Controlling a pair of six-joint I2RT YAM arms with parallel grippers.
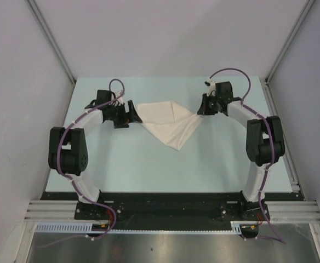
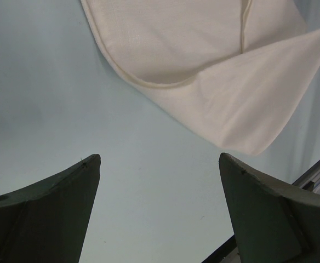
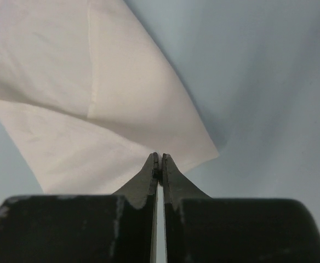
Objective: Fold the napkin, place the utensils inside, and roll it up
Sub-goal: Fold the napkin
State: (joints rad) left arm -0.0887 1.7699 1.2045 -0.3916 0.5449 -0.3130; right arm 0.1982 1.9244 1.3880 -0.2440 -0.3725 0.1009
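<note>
At its corner, right pincer [image 3: 160, 157] pinches napkin [image 3: 67, 87].

Pale blue-green bench top [image 1: 149, 170] boxed in on three sides by plain grey-lilac wall panels [image 1: 171, 33], aluminium posts [image 1: 51, 41] at the far corners, aluminium rail [image 1: 50, 210] along the near edge, even diffuse light.

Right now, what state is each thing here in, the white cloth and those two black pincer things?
Thin white cloth napkin: lying on the table, partly doubled over, not rolled, one corner pinched.
Left black two-finger pincer: open wide, empty, beside the napkin's edge.
Right black two-finger pincer: shut on the napkin's corner.
</note>
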